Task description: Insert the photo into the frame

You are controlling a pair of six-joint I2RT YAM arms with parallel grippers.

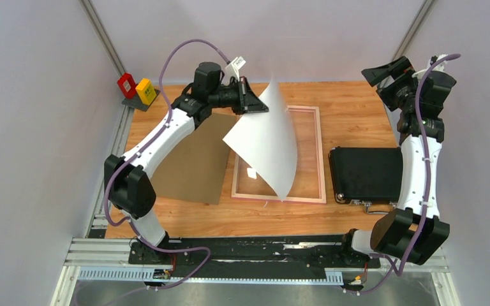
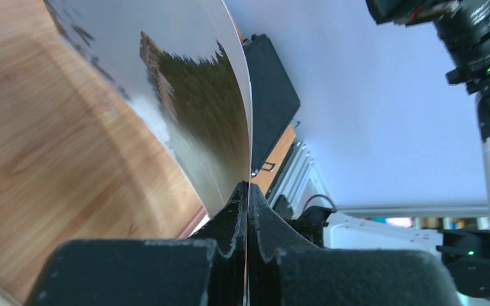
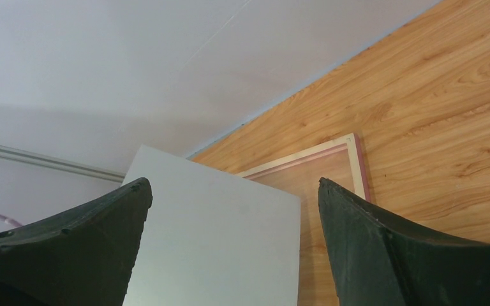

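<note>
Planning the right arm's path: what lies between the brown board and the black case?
The frame, lying flat, with the photo hanging over it; top view.

Overhead view looks down across the table from behind.
Close wrist views both catch the photo.

- From above, the photo shows only its white back and hides much of the frame's left side.
- Close up, its picture side is blurry and shiny.
- The red box and yellow box are too small to read.
</note>
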